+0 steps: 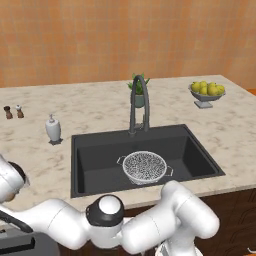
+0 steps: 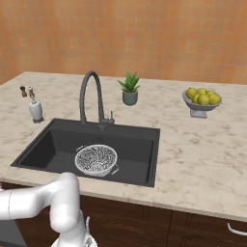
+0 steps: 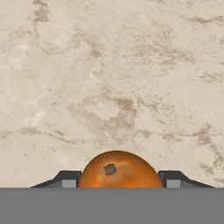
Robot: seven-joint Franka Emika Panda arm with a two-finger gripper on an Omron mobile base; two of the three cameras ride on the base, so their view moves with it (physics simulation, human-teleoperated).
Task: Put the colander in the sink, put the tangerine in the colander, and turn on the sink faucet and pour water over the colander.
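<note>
Tangerine [image 3: 117, 169] sits nearest the hand camera, on a mottled beige stone surface [image 3: 109, 78], stem scar up. Gripper [image 3: 118, 183] straddles it, one fingertip [image 3: 68, 180] on each side, jaws part-way open; contact cannot be confirmed, so no grip assumed. Colander [image 1: 144, 166] already rests in the sink [image 1: 100, 150] below the faucet [image 1: 139, 102]. Judgement: fruit is light, round, slightly yielding, smooth-skinned; hold across its widest girth with moderate squeeze, since it may roll or slip.

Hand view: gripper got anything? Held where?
The tangerine sits between the gripper's fingertips, one at each side of its widest part. Whether they grip it cannot be told.
</note>
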